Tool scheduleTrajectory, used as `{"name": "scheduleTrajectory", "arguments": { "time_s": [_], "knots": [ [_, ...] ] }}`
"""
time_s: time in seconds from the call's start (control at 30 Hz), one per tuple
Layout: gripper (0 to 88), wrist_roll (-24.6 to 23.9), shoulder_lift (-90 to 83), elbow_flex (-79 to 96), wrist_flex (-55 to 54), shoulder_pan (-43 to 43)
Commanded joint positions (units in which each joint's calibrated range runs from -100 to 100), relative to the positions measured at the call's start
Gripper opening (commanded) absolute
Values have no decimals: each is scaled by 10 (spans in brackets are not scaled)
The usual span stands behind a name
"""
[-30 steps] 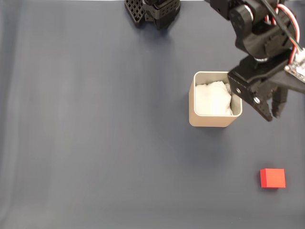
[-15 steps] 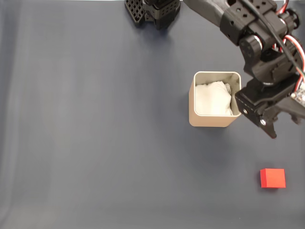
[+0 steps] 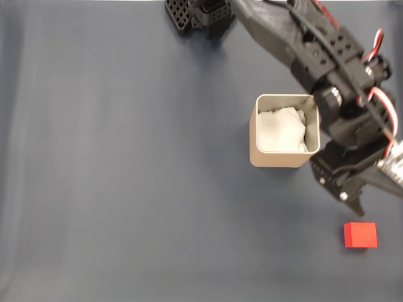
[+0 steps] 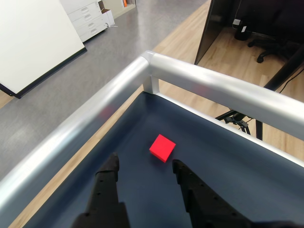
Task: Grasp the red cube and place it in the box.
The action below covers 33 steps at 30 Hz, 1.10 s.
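Note:
The red cube (image 3: 360,234) lies on the dark grey table near the lower right corner in the fixed view. In the wrist view the red cube (image 4: 162,147) sits just ahead of the fingertips, slightly right of the gap's middle. My gripper (image 3: 356,206) hangs above the table just up and left of the cube, below the right side of the box (image 3: 280,160). In the wrist view my gripper (image 4: 145,165) is open with nothing between its fingers. The beige box stands upright with white wadding inside.
The arm's black base (image 3: 203,16) stands at the table's top edge, and the arm reaches over the box's right rim. A silver rail (image 4: 190,78) borders the table just beyond the cube, with a corner there. Bare table lies left of the box.
The arm has stretched down the fixed view, carrying the gripper from beside the box's right wall to just above the red cube. Cube and box have not moved.

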Motion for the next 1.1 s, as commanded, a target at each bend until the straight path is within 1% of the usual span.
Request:
{"name": "scheduleTrajectory", "arguments": {
  "time_s": [0.0, 0.13, 0.33, 0.5, 0.77, 1.07],
  "knots": [
    [316, 7, 13, -40, -19, 12],
    [351, 8, 41, -55, -25, 18],
    [367, 7, 78, -65, -39, 31],
    [390, -6, 104, -72, -56, 39],
    [407, -7, 130, -75, -91, 40],
    [413, -2, 152, -91, -107, 37]
  ]
}}
